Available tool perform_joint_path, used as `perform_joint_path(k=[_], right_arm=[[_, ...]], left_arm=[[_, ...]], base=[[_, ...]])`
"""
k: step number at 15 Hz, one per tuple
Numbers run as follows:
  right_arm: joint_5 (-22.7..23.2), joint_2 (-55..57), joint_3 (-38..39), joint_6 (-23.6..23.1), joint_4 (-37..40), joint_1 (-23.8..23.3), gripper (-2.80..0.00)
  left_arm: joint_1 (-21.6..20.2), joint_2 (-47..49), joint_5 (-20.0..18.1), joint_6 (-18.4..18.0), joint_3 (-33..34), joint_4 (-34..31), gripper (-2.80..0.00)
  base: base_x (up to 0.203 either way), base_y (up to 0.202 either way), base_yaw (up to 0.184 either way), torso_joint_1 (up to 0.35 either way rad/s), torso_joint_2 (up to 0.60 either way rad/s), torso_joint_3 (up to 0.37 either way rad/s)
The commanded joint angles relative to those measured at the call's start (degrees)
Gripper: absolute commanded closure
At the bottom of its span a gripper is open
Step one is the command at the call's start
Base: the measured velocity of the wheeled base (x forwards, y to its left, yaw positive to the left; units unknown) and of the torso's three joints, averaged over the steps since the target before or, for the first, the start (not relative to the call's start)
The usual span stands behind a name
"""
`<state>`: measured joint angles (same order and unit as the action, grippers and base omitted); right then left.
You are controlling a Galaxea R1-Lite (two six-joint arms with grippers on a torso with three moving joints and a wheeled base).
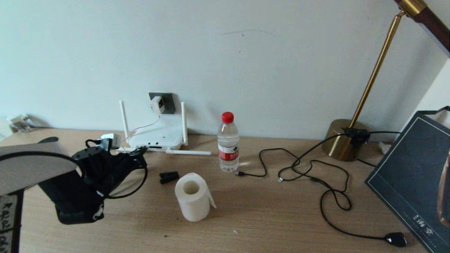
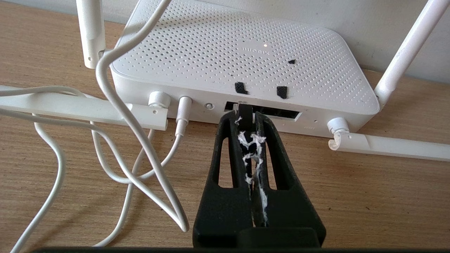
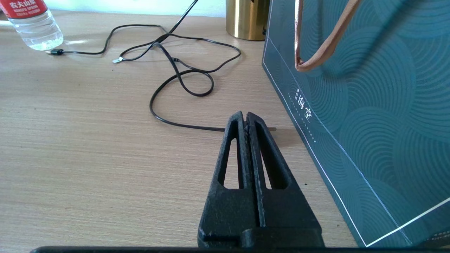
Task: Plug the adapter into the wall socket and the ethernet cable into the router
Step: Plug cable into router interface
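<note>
The white router [image 1: 157, 136] lies against the wall below the dark grey wall socket [image 1: 166, 102]. The white adapter [image 1: 157, 104] sits in that socket, and its thin white cord hangs down to the router. My left gripper [image 1: 140, 152] is at the router's front edge, shut on the ethernet cable [image 1: 142, 182], which loops back under the arm. In the left wrist view the left gripper [image 2: 242, 121] pinches the black boot of the ethernet cable [image 2: 244, 111], whose clear tip is at the port slot of the router [image 2: 239, 56]. My right gripper [image 3: 245, 116] is shut and empty.
On the desk stand a water bottle [image 1: 228, 142], a tissue roll [image 1: 192, 196] and a small black clip block [image 1: 168, 176]. Thin black cables [image 1: 316, 175] sprawl towards the brass lamp base [image 1: 342, 140]. A dark teal bag [image 3: 369, 98] stands right beside the right gripper.
</note>
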<state>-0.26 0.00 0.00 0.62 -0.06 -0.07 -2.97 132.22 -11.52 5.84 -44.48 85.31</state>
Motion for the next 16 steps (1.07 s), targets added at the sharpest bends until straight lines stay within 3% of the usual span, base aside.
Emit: perform_joint_path(k=[1,16], right_arm=[[-0.01,0.09,0.00,-0.01,-0.03,-0.01,0.00],[-0.01,0.09,0.00,-0.01,-0.03,-0.01,0.00]], left_arm=[[-0.07,0.14,-0.04,0.05,0.07,0.47,0.00],[-0.19,0.23,-0.08,0.05,0.10,0.47,0.00]], base=[[0.000,0.000,0.000,0.000,0.00,0.000],[0.000,0.000,0.000,0.000,0.00,0.000]])
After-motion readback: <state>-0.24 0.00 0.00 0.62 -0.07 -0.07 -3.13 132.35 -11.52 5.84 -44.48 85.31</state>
